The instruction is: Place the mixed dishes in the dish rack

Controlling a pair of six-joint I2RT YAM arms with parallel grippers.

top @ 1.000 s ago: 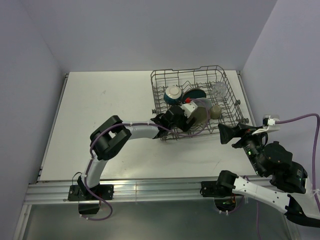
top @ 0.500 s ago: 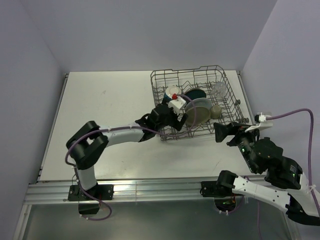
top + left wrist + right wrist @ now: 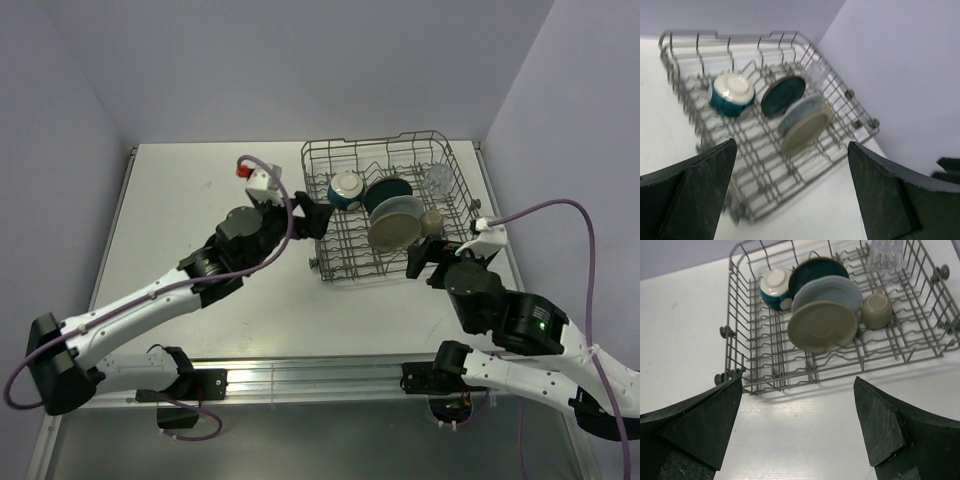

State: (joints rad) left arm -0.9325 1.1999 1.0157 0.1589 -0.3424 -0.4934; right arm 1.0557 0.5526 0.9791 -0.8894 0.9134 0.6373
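Observation:
The dish rack [image 3: 345,247] stands at the back right of the table. In it lie the teal bowl [image 3: 346,188] on its side, the dark teal plate [image 3: 390,187], the pale blue plate [image 3: 403,208] and the grey-beige plate [image 3: 392,232] on edge, the small mug [image 3: 431,222] and the clear glass [image 3: 436,178]. My left gripper [image 3: 312,216] hangs open and empty just outside the rack's left wall. My right gripper [image 3: 432,258] is open and empty over the rack's near right corner. The right wrist view shows the rack [image 3: 765,365] and the grey-beige plate [image 3: 822,326] ahead of its fingers [image 3: 880,425].
The white table [image 3: 190,210] stretches left of the rack. Lilac walls close in the back and both sides. A purple cable [image 3: 560,215] loops above the right arm. A metal rail [image 3: 300,375] runs along the near edge.
My left gripper has drawn back out of the rack, up and to the left, leaving the plates standing. The right arm has swung left toward the rack's near right corner.

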